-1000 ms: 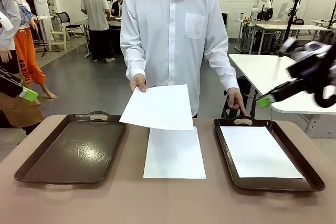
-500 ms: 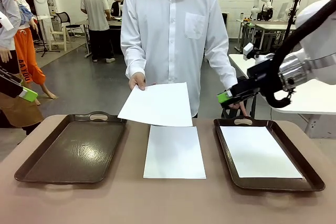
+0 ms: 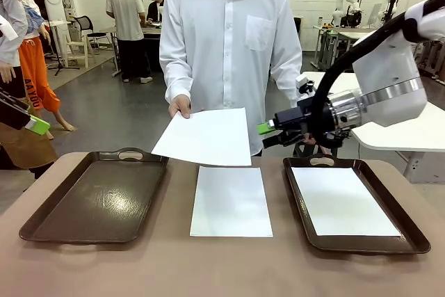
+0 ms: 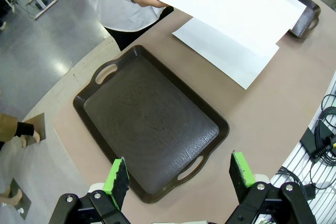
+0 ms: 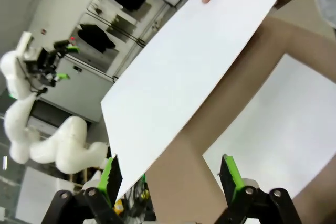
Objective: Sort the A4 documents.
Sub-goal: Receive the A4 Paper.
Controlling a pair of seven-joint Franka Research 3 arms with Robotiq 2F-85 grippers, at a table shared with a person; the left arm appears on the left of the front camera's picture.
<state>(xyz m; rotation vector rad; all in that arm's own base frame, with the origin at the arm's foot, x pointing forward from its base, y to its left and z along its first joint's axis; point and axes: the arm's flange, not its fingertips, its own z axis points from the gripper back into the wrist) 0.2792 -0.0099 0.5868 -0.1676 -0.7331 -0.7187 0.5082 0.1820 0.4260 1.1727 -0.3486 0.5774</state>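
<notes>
The right arm [image 3: 389,78] is clad in smooth white casing, ended by a silver ring [image 3: 345,110] and looped by a black cable [image 3: 341,62]. The right gripper [image 3: 268,134] and left gripper [image 4: 178,174] are built in black, with bolt heads at the finger joints, and tipped with green pads [image 4: 116,176]. A white buttoned shirt [image 3: 208,67] is worn by the person [image 3: 229,46] — long-sleeved, collared, with one chest pocket.

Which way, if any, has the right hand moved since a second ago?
Yes: leftward in the front view, the right hand went from right of the right tray's far handle to beyond its left rim, toward the held sheet.
</notes>
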